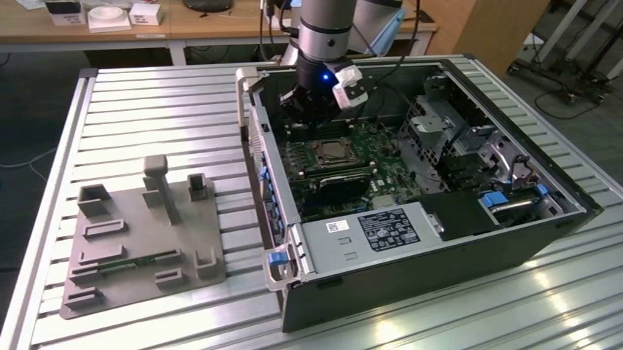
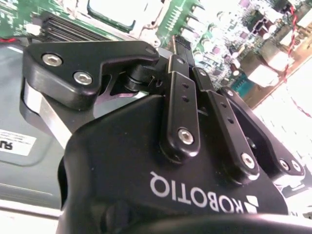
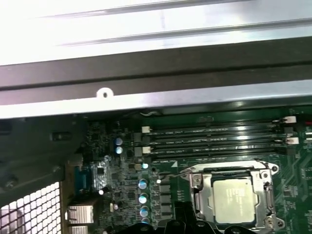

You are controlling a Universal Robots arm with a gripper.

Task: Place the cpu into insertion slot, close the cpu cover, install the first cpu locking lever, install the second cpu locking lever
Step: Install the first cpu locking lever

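Open computer case [image 1: 506, 240] lying on a slatted metal table [image 1: 146, 109]. A grey fixture tray [image 1: 146, 240] sits on the table at the exterior view's left, well apart from the case.

The cpu [image 3: 235, 199]: we note a small flat square with a pale silvery-grey top. It is seated in the insertion slot [image 1: 316, 153], on the green board inside the case. In the exterior view the slot lies beyond a grey power-supply box [image 1: 375, 230]. The cpu cover [image 3: 199, 187], a thin silvery frame, lies flat around the chip with the metal top showing through its cut-out. A thin wire [image 3: 181, 171] runs off the cover's corner on the side of the long black memory slots [image 3: 214, 139]. We cannot tell whether it is latched.

The gripper [image 2: 183, 46]: black and two-fingered. In the second wrist view we see its linkages converge and the fingertips [image 2: 179, 43] meet, with nothing between them. In the exterior view it hangs inside the case over the board, just beyond the slot, with a blue light glowing on the arm above it. In the first wrist view its dark tips sit near the cover's edge, and we cannot tell whether they touch.

Writing: white lettering runs across the gripper's body. The power-supply box carries a dark printed label and a small white sticker [image 1: 338, 225]. A white label [image 2: 14, 141] with dark print also shows on a grey surface in the second wrist view. There is faint white print on the board beside the memory slots.
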